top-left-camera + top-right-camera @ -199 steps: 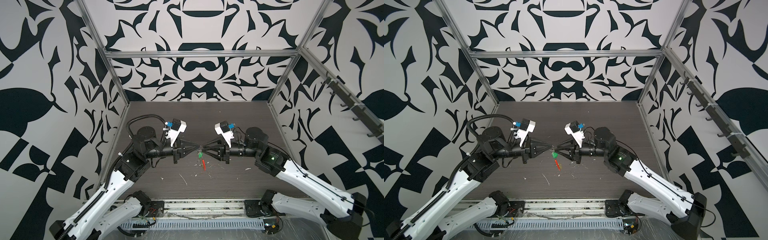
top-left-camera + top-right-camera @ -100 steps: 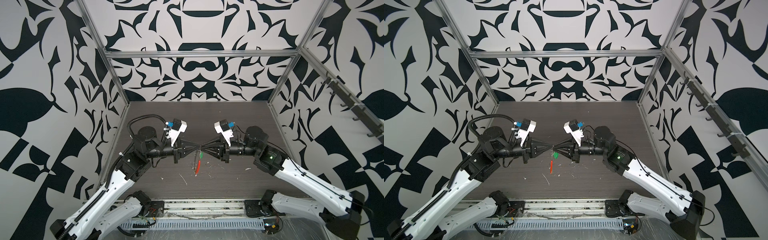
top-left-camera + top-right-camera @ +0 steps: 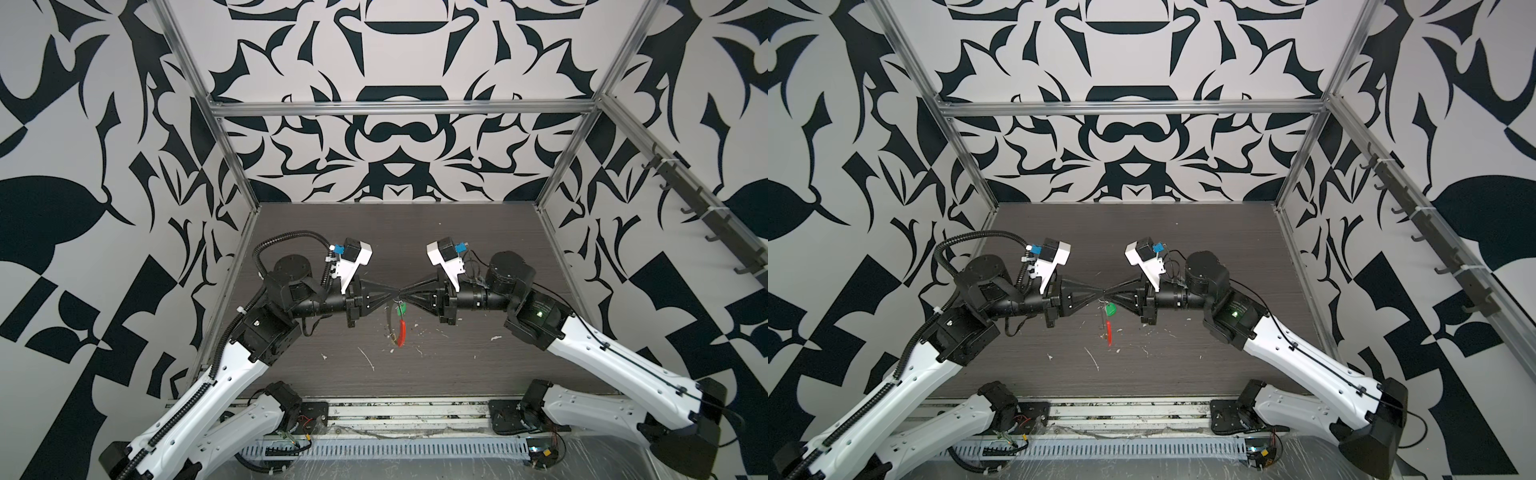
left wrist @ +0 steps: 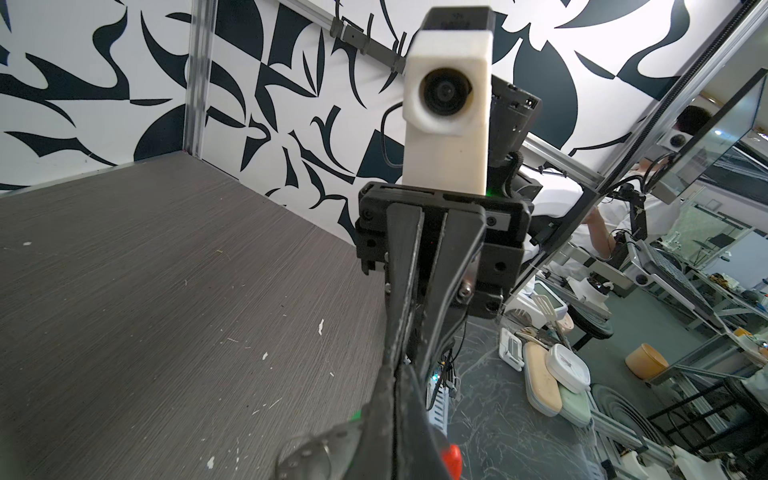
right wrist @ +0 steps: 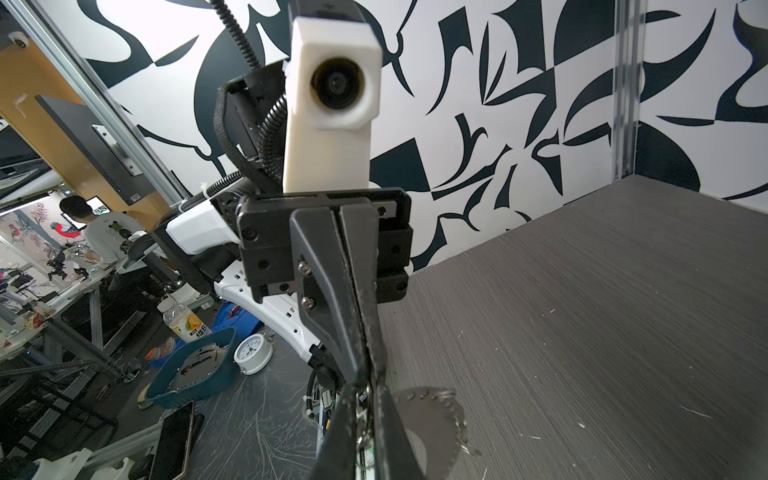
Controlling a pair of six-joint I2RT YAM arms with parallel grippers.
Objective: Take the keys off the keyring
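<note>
**Grippers meeting tip to tip over mid-table, keyring hanging under them**

In both top views we are seeing the black left gripper (image 3: 395, 292) pointing toward 3 o'clock and the black right gripper (image 3: 407, 292) pointing toward 9 o'clock. Their tips are touching or nearly so, raised above the middle of the dark grey wood-grain table (image 3: 457, 374).

The left gripper's jaws are sitting fully closed, with no gap showing in the right wrist view. They are pinching the keyring (image 3: 389, 321), a thin silver wire ring with a long curved pale perforated strip, right at the tip.

The right gripper's jaws are standing almost together, and a thin slit is showing between them in the left wrist view. In the right wrist view a tiny metal loop (image 5: 364, 409) is sitting between its fingers. We are not able to tell whether it is clamped.

The keyring is hanging toward 6 o'clock from the meeting point, with its red end section (image 3: 402, 332) lowest. We are not able to tell whether that end is touching the table.

The small green oblong plastic key (image 3: 401, 309) is dangling just under the right gripper's tip, at about 5 o'clock from the meeting point. It is hanging beside the strip and above the red end, clear of the table.

Small white scraps (image 3: 368, 359) are lying on the table near 7 o'clock of the keyring.
</note>
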